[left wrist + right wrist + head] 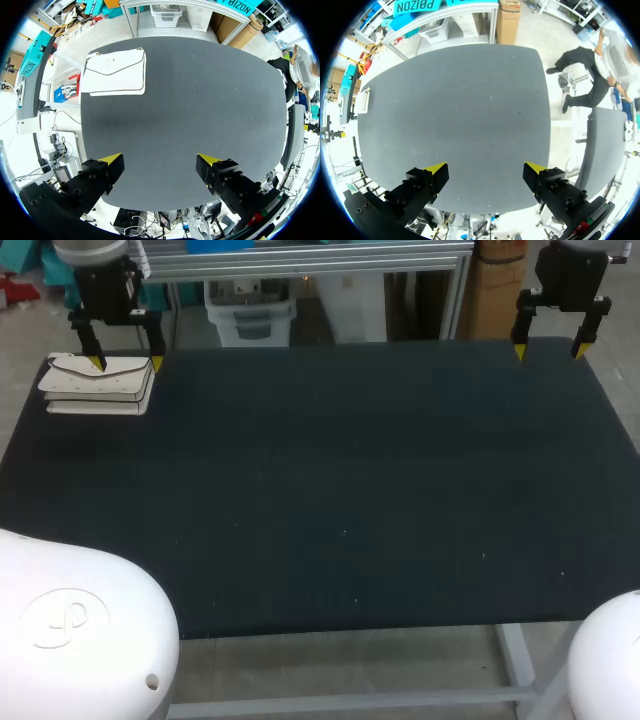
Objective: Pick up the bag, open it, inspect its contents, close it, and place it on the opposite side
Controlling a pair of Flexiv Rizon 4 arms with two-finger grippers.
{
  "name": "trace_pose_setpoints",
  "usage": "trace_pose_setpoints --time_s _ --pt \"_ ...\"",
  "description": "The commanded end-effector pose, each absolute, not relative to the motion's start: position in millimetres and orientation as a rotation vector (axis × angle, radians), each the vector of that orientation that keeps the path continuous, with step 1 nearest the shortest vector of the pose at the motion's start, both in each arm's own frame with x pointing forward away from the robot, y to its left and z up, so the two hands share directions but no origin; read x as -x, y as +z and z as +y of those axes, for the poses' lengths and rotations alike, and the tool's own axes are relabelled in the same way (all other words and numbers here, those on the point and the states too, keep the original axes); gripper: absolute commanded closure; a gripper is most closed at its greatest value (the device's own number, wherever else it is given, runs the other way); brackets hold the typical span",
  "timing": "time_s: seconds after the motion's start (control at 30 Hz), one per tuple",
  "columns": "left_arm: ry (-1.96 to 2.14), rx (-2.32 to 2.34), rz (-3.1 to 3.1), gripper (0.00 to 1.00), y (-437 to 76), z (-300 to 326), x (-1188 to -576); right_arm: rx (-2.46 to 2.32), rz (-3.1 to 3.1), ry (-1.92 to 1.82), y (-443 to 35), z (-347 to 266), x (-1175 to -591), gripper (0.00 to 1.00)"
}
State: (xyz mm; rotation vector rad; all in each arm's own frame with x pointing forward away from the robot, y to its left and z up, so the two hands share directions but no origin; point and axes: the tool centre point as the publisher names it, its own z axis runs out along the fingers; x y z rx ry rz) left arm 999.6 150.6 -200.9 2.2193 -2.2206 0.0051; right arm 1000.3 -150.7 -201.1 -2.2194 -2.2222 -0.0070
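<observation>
1. The bag [98, 386] is white and flat. It lies on the dark table [330, 500] in the far left corner as the head view has it, close to both the far edge and the left edge.
2. Its flap lies down over the front, so it looks closed to me. The fastening is too small to make out.
3. My left pincer [127, 364] hangs nearer to me and further right than that far left corner. In the head view one yellow tip shows over the bag's far edge, and the other shows just past its right end.
4. From my left wrist, the bag [115, 72] is well ahead of the left pincer [160, 161] and off toward one finger's side, with bare table [190, 115] between us. I am probably hanging high over bare table short of the bag, rather than touching it.
5. My left fingers [102, 175] stand wide apart, with nothing between them.
6. My right pincer [548, 350] hangs high over the right side of the table, well apart from the bag.
7. From my right wrist, the right pincer [486, 168] is spread wide too, with only bare table [470, 115] ahead of it. There the bag [364, 100] shows as a thin pale strip at the table's edge, far off to one side.
</observation>
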Motion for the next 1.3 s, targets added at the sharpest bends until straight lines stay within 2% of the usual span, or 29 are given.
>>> trace_pose_setpoints --time_s 0.03,0.5,0.93,1.3 --pt "0.002 -2.220 -2.221 0.00 -200.4 150.3 -999.8 2.219 -2.222 -0.002 -200.4 -150.2 -1000.8 0.00" --pt "0.015 -2.203 -2.225 0.00 -200.7 150.1 -1000.1 2.219 -2.222 -0.002 -200.4 -150.2 -1000.8 0.00" --pt "0.166 -1.942 -2.271 0.00 -196.6 161.2 -1008.3 1.693 -2.639 -0.243 -224.9 -106.8 -972.8 0.00" --pt "0.307 -2.039 -2.095 0.00 -209.8 194.5 -1023.3 1.245 -2.925 -0.419 -253.8 -73.4 -944.7 0.00"
